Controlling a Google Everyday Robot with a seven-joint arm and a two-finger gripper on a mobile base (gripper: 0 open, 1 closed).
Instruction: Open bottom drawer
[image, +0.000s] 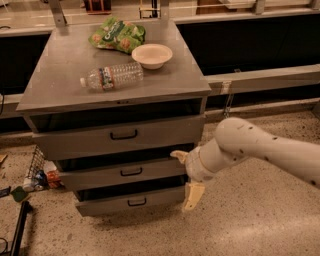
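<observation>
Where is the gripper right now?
In the camera view, the gripper, open, is at the right edge of the cabinet, beside the right ends of the middle drawer and bottom drawer.
</observation>
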